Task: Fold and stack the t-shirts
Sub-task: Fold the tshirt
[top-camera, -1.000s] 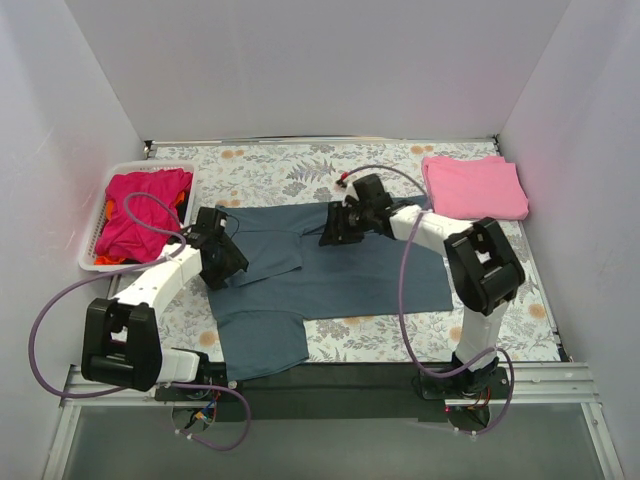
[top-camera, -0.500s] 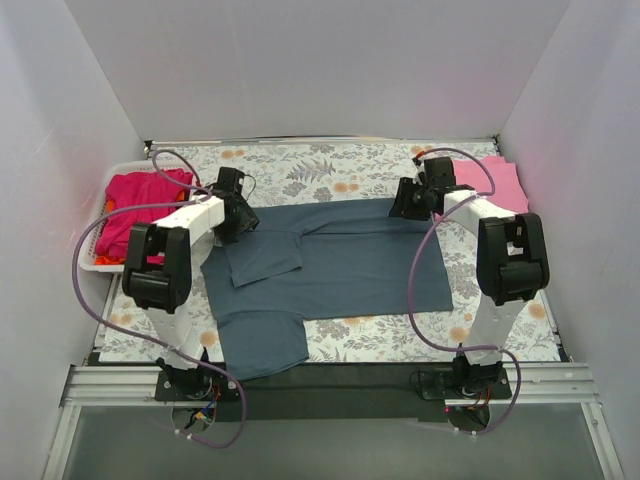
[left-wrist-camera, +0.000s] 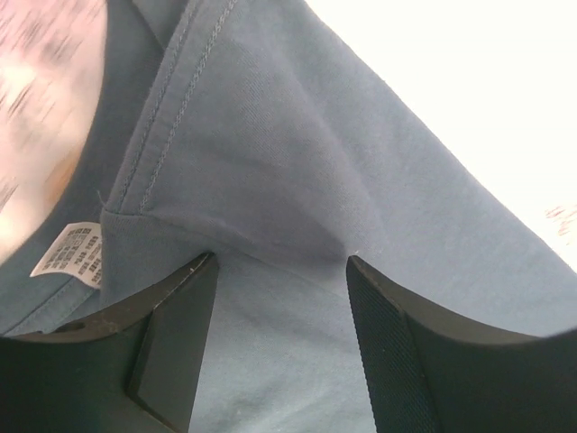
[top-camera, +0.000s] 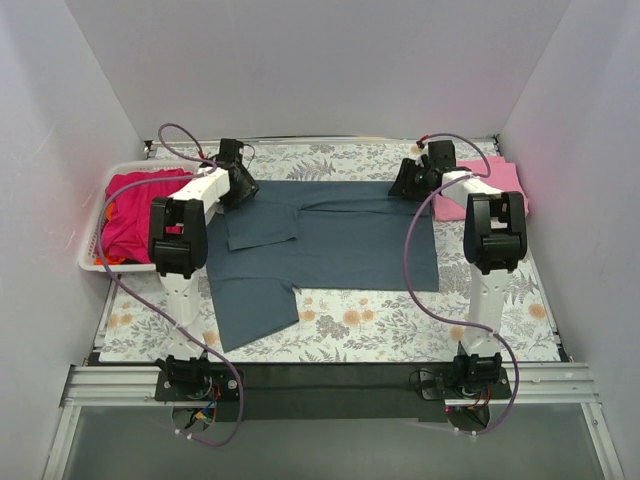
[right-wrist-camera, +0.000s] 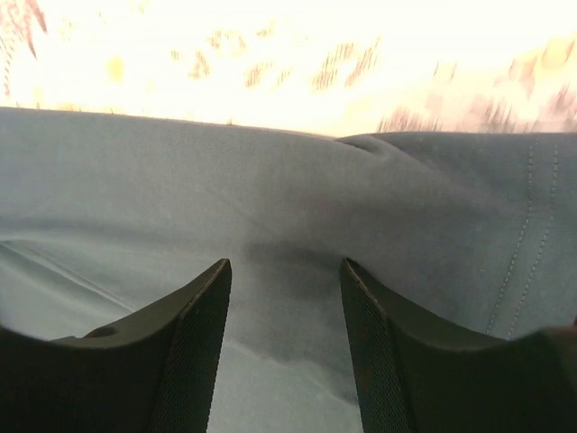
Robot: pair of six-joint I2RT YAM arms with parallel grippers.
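Observation:
A dark slate blue-grey t-shirt (top-camera: 340, 240) lies spread on the floral table, one sleeve folded in on its left and another part trailing toward the near left. My left gripper (top-camera: 238, 185) rests on its far left corner. In the left wrist view its jaws (left-wrist-camera: 281, 262) stand open, tips pressed on the cloth (left-wrist-camera: 297, 162) near a white label (left-wrist-camera: 68, 248). My right gripper (top-camera: 405, 185) sits on the far right corner, open (right-wrist-camera: 284, 263), over the cloth (right-wrist-camera: 270, 180) near a hem. A folded light pink t-shirt (top-camera: 495, 180) lies at the far right.
A white slotted basket (top-camera: 92, 262) at the left edge holds a magenta t-shirt (top-camera: 130, 210) with some orange-red cloth (top-camera: 105, 262) under it. White walls close in the back and both sides. Purple cables loop from both arms.
Both grippers have moved away to the blue-grey shirt's far corners, the right one also outward. The shirt has shifted toward the back wall and lies flatter.

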